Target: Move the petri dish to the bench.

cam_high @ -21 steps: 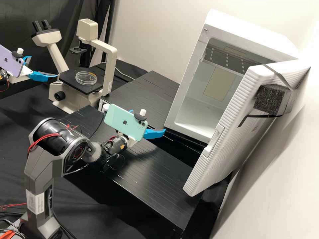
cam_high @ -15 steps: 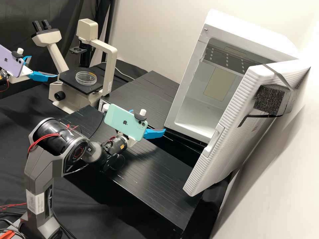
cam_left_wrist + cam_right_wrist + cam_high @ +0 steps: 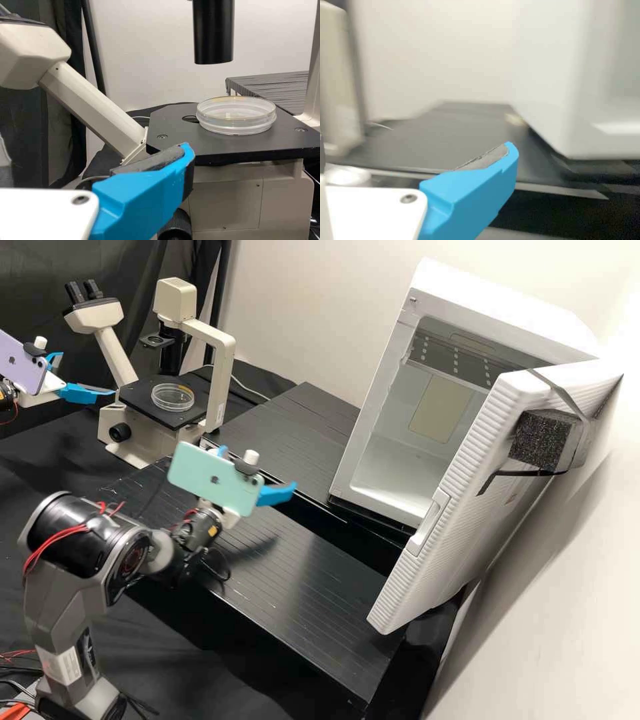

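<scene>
Pale wall [image 3: 300, 307] stands behind the black bench [image 3: 293, 587], and dark curtain [image 3: 40, 280] hangs at 11 o'clock of the high view. At 2 o'clock there is a white cabinet [image 3: 387, 380] with its door [image 3: 427, 573] open; the high view lets me look inside, to a shelf [image 3: 433, 363], and at the dark foam block [image 3: 543, 440] strapped on the door. The petri dish [image 3: 172, 398] is at 10 o'clock, lying flat on the black stage [image 3: 150, 410] of the microscope [image 3: 223, 367]. From its low side, the left wrist view gives other details: the clear wall of the dish, a dark round opening [image 3: 190, 119] in the stage just beside it, and a black tube [image 3: 214, 32] above the stage. The left gripper [image 3: 88, 373] is near the stage, at 9 o'clock from the dish, with its fingers spread and nothing between them; its grey pad [image 3: 150, 161] is plain in the left wrist view. The right gripper [image 3: 260, 465] is over the bench, at 4 o'clock from the dish and well apart from it, also released and without any load. A mint phone [image 3: 213, 479] is mounted on this arm, a lilac one [image 3: 23, 363] on the other. In the right wrist view, the cabinet's side is blurred beyond the finger [image 3: 475, 192].
</scene>
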You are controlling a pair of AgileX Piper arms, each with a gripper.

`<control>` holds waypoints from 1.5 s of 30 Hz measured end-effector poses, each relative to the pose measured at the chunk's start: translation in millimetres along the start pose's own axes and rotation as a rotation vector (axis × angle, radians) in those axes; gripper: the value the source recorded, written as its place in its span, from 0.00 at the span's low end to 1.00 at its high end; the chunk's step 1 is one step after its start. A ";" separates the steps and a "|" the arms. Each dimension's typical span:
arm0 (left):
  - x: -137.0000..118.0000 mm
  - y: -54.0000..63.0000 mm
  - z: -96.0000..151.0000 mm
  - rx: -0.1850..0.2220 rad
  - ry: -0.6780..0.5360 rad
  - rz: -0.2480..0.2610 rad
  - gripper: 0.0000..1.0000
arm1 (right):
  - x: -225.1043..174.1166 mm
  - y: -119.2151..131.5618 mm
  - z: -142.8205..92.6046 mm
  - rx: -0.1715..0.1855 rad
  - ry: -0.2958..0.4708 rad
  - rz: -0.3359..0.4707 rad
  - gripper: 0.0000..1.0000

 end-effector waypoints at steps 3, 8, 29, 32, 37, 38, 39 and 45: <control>0.0 0.0 0.0 0.000 0.000 0.000 1.00 | -3.7 -13.1 -23.9 -0.024 0.082 -0.028 1.00; 0.0 0.0 0.0 0.000 0.000 0.000 1.00 | 0.6 -29.8 -61.3 -0.038 0.173 -0.049 1.00; 0.0 0.0 0.0 0.000 0.000 0.000 1.00 | 94.6 -98.6 -120.4 -0.036 0.191 -0.140 1.00; 0.0 0.0 0.0 0.000 0.000 0.000 1.00 | 109.7 -109.9 -121.6 -0.031 0.177 -0.164 1.00; 0.0 0.0 0.0 0.000 0.000 0.000 1.00 | 128.7 -124.3 -121.7 -0.011 0.148 -0.189 1.00; 0.0 0.0 0.0 0.000 0.000 0.000 1.00 | 131.6 -127.6 -120.4 -0.009 0.139 -0.194 1.00; 0.0 0.0 0.0 0.000 0.000 0.000 1.00 | 134.8 -130.1 -120.0 -0.006 0.129 -0.199 1.00; 0.0 0.0 0.0 0.000 0.000 0.000 1.00 | 151.7 -143.6 -117.0 0.008 0.076 -0.222 1.00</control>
